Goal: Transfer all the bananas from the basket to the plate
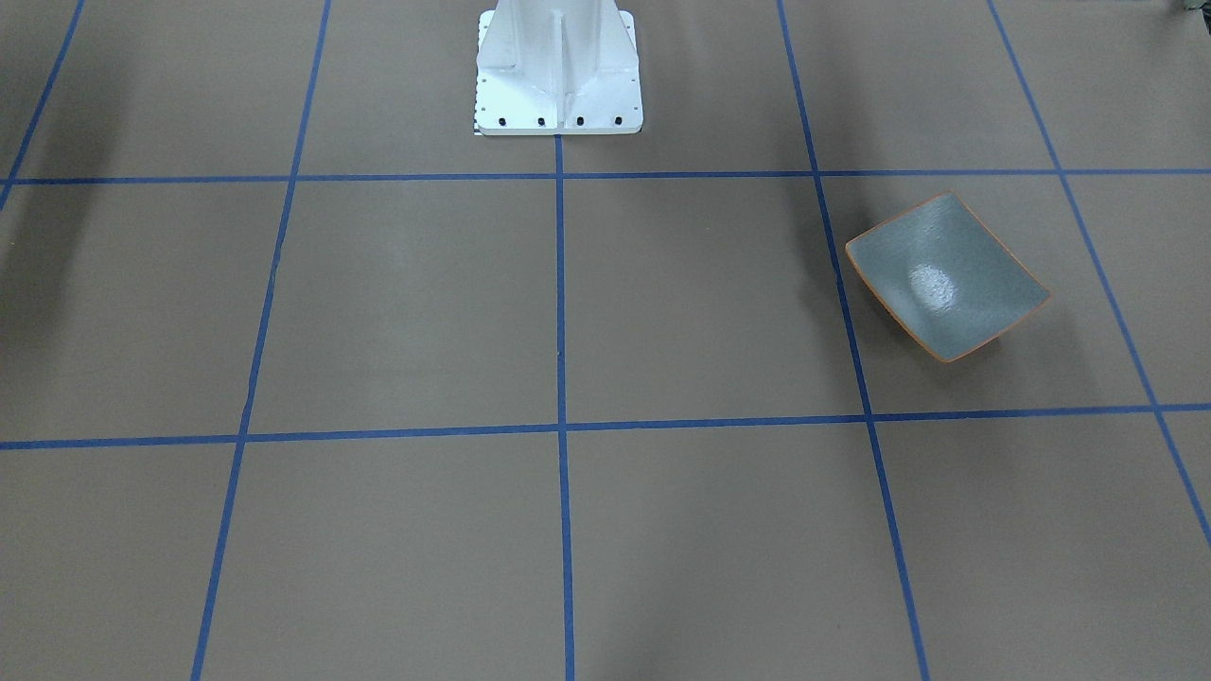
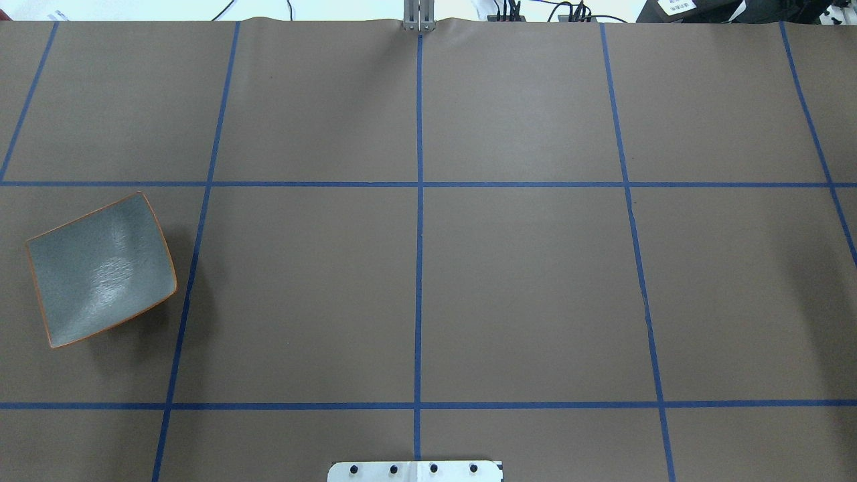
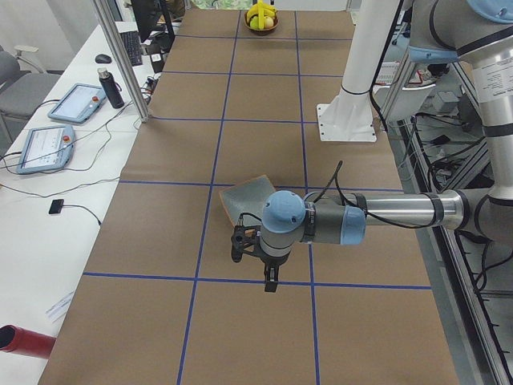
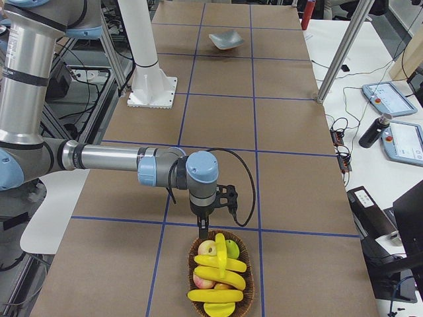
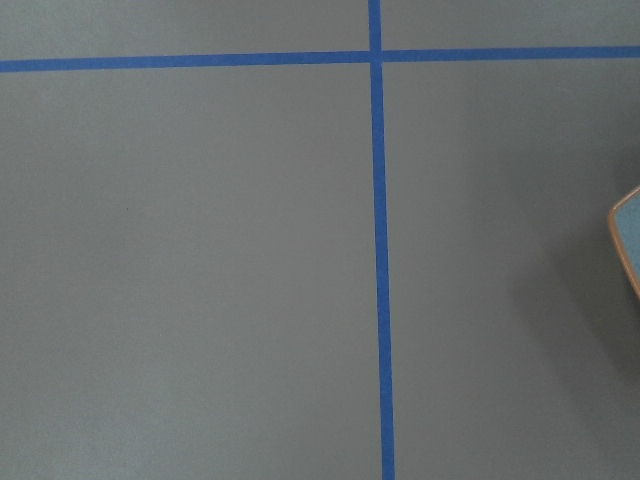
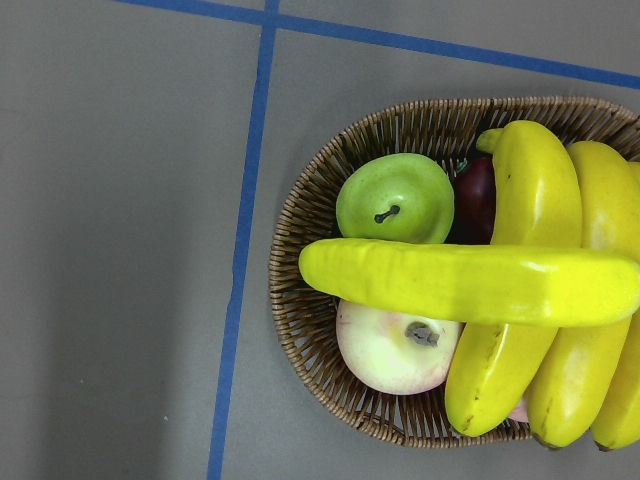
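Note:
Several yellow bananas point(image 6: 470, 280) lie in a wicker basket point(image 6: 300, 220), one of them across the others. In the exterior right view the bananas point(image 4: 218, 277) fill the basket point(image 4: 192, 257) at the table's near end. My right gripper point(image 4: 202, 232) hangs just above the basket's far rim; I cannot tell if it is open or shut. The blue-grey plate point(image 2: 100, 268) with an orange rim lies empty at the other end of the table. My left gripper point(image 3: 255, 269) hangs beside the plate point(image 3: 244, 196); I cannot tell if it is open or shut. The plate's edge shows in the left wrist view point(image 5: 628, 240).
A green apple point(image 6: 395, 197), a pale peach-coloured apple point(image 6: 400, 345) and a dark fruit point(image 6: 475, 195) share the basket. The white robot pedestal point(image 1: 558, 71) stands at the table's robot-side edge. Metal posts point(image 4: 340, 49), tablets and a bottle stand on the operators' side.

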